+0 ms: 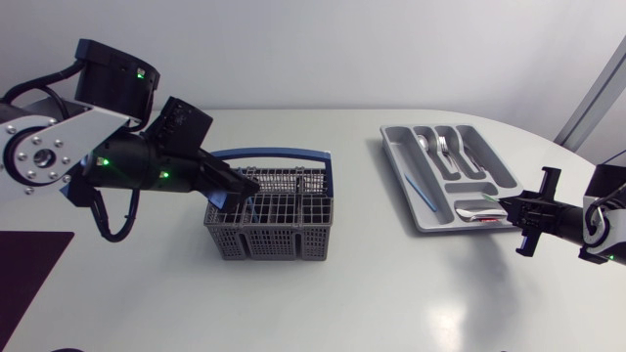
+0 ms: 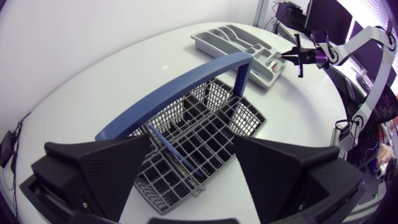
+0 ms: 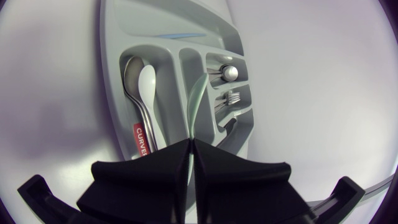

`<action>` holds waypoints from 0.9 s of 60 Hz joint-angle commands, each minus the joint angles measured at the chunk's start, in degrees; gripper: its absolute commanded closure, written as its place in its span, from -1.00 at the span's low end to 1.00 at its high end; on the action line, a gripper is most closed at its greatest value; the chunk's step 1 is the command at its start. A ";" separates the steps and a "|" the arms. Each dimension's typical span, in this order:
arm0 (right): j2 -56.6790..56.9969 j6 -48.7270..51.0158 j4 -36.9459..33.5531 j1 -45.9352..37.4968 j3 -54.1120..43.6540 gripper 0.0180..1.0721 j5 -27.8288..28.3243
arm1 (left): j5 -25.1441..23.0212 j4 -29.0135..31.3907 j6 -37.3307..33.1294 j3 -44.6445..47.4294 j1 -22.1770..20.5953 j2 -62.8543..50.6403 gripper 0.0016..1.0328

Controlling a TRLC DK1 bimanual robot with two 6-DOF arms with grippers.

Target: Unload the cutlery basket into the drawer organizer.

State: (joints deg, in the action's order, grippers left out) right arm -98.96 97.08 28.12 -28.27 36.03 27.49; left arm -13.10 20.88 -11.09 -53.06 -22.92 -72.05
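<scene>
Currently placing: Right gripper [image 3: 192, 144] pinches pale utensil [image 3: 196, 104], organizer [image 3: 231, 31] beneath; release likely next. Left gripper [image 2: 193, 146] wide, empty, over basket [image 2: 245, 118].

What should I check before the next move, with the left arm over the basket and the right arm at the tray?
1. Left pincer open: ok, fingers wide apart above the basket.
2. Something left to pick: ok, a blue stick lies in the basket.
3. Basket upright on the table: ok.
4. Right pincer shut on a thin pale utensil: ok.
5. That utensil over the tray: ok.
6. Which tray slot suits it: cannot tell.
</scene>
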 commanded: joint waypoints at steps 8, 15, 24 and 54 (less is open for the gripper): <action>-4.75 5.93 7.92 1.90 -3.86 0.35 -3.23 | 2.73 0.12 2.48 1.38 0.24 0.24 -0.90; -5.28 7.07 9.50 2.43 -5.18 -0.17 -4.37 | 3.70 0.21 2.92 1.11 0.33 0.07 -0.90; -3.70 6.37 9.67 2.26 -6.15 -0.81 -4.37 | 4.58 0.21 3.27 1.11 0.24 -0.02 -0.90; 6.14 1.89 9.23 0.23 -12.21 -0.88 -0.41 | 8.18 -3.92 4.41 4.01 -3.36 -2.13 -0.85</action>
State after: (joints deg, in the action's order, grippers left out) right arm -93.89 99.37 37.74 -27.44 25.32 26.46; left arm -5.78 17.80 -7.88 -50.57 -25.58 -72.55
